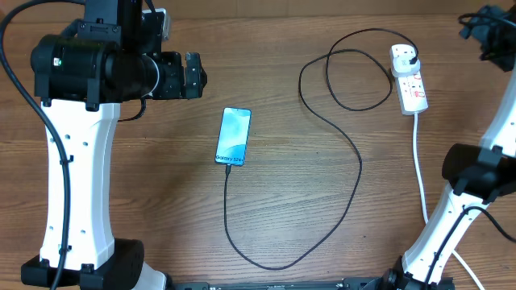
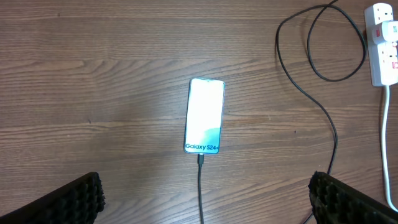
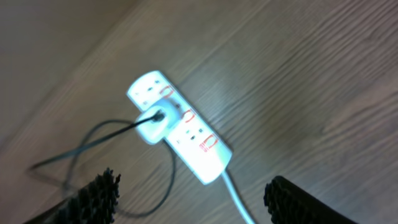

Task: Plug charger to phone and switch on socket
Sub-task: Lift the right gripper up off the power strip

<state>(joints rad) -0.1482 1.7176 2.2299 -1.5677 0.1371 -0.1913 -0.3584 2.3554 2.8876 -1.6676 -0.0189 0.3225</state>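
Apparently the charger (image 2: 200, 186) is in the phone (image 2: 204, 116); my left tool (image 2: 208, 200) hangs wide. My right tool (image 3: 199, 199), wide and empty, hovers over the socket (image 3: 198, 155): next, press its red switch (image 3: 186, 117).

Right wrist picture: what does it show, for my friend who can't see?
A white power strip with red switches lies slanted on a wooden table, a charger's black cable plugged into it. The right tool hangs open above, holding nothing.
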